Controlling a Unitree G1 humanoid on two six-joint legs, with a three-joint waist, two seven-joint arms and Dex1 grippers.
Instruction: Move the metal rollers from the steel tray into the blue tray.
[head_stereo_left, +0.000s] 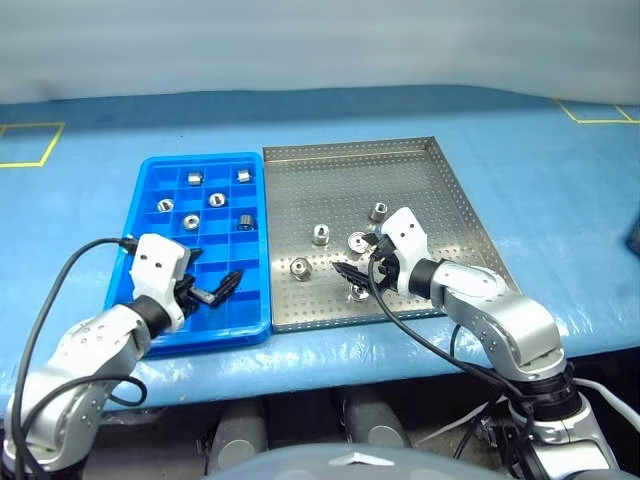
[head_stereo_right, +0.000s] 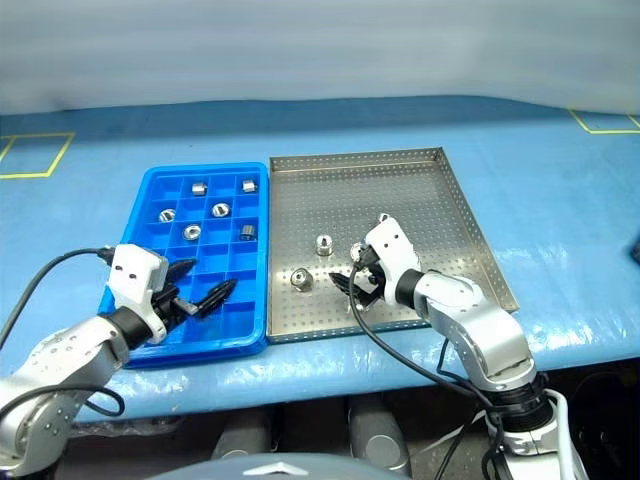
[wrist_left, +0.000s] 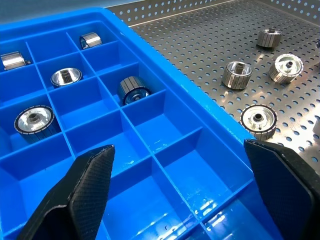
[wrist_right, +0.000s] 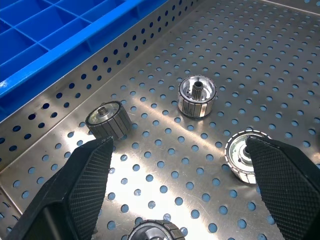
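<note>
A: We note the right hand (head_stereo_left: 358, 272) hangs low over the near part of the large square perforated steel tray (head_stereo_left: 440, 180), black fingers spread wide, nothing between them. Five small shiny silver rollers (head_stereo_left: 320, 236) lie loose on the tray floor around it.

B: The left hand (head_stereo_right: 200, 290) hovers over the near rows of the bright blue gridded plastic tray (head_stereo_left: 152, 178), fingers likewise spread and empty. Six rollers already sit in compartments toward its far edge.

A: Step in hand, we judge: pick one roller. From the right wrist view, one roller (wrist_right: 197, 96) stands apart from its neighbours. We would centre the fingers on it and close across its ribbed sides.

B: Watch the roller (wrist_right: 107, 120) near the steel tray's left rim; a finger has little room there.

A: Near compartments of the blue tray are free. Carry must clear both rims where the trays meet.
</note>
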